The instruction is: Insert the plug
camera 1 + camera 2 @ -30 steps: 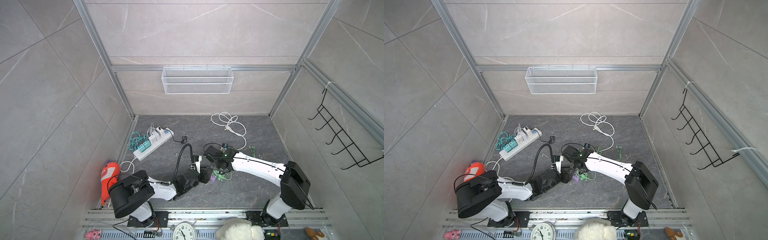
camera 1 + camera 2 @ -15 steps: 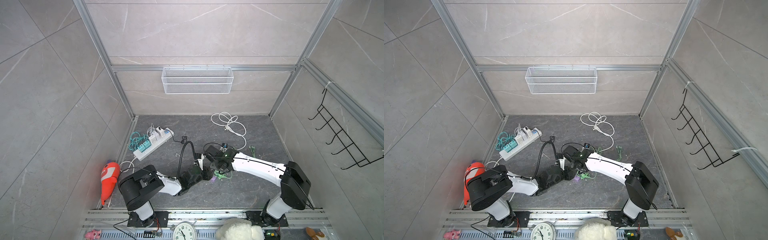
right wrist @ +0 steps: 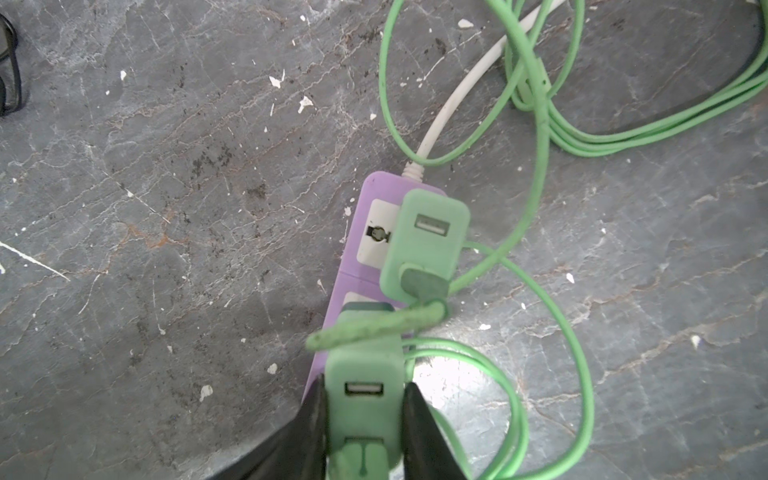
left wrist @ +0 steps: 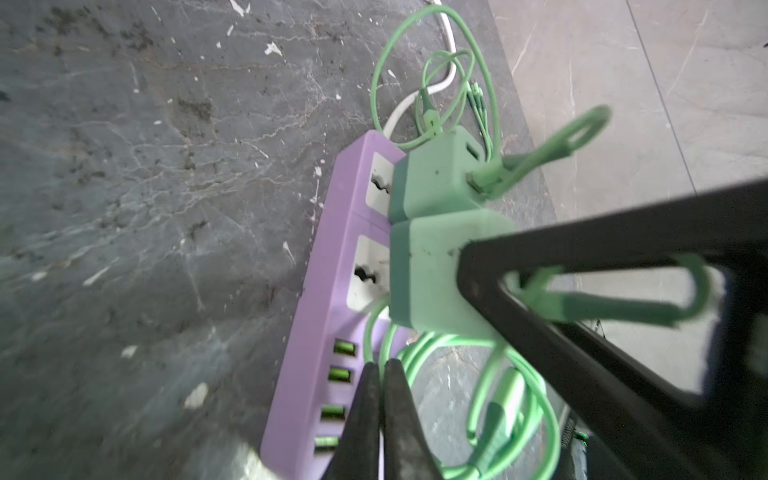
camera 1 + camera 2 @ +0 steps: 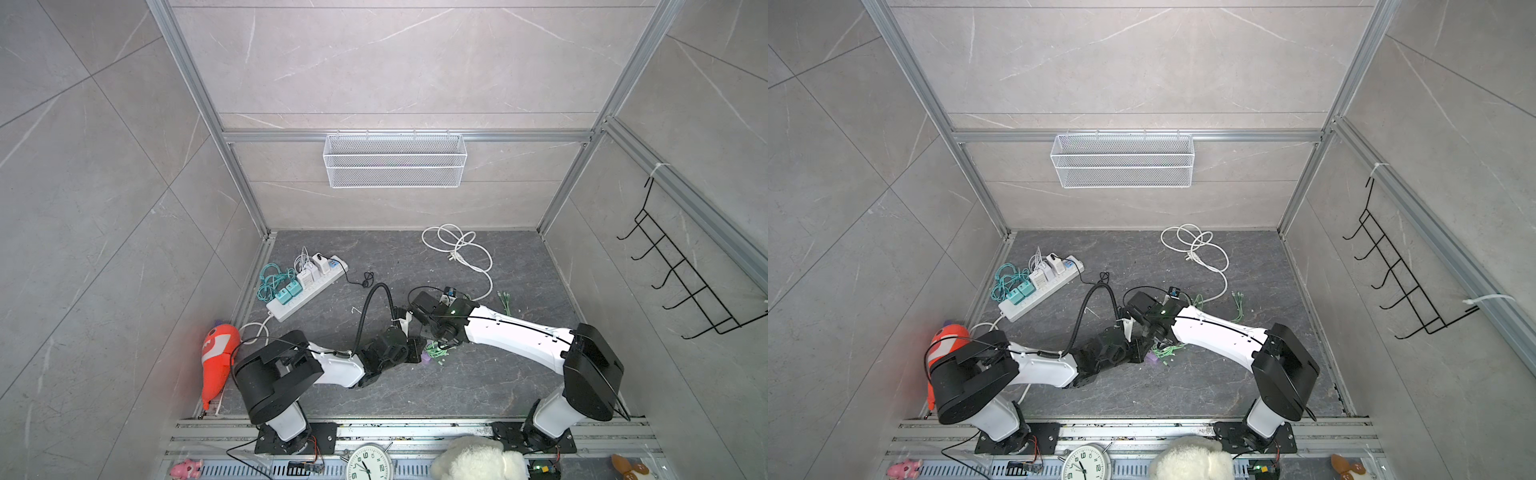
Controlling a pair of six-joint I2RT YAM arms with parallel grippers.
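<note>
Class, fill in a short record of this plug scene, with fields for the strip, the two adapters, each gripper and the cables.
Strip: purple power strip lying flat on the dark floor.
Held plug: green adapter clamped by the right gripper at the strip's second socket. Whether it is fully seated cannot be told.
Other plug: second green adapter sits on the end socket.
Left gripper: left gripper shut on a green cable, tips by the strip's USB ports.
Cables: green cables looped beside the strip.
</note>
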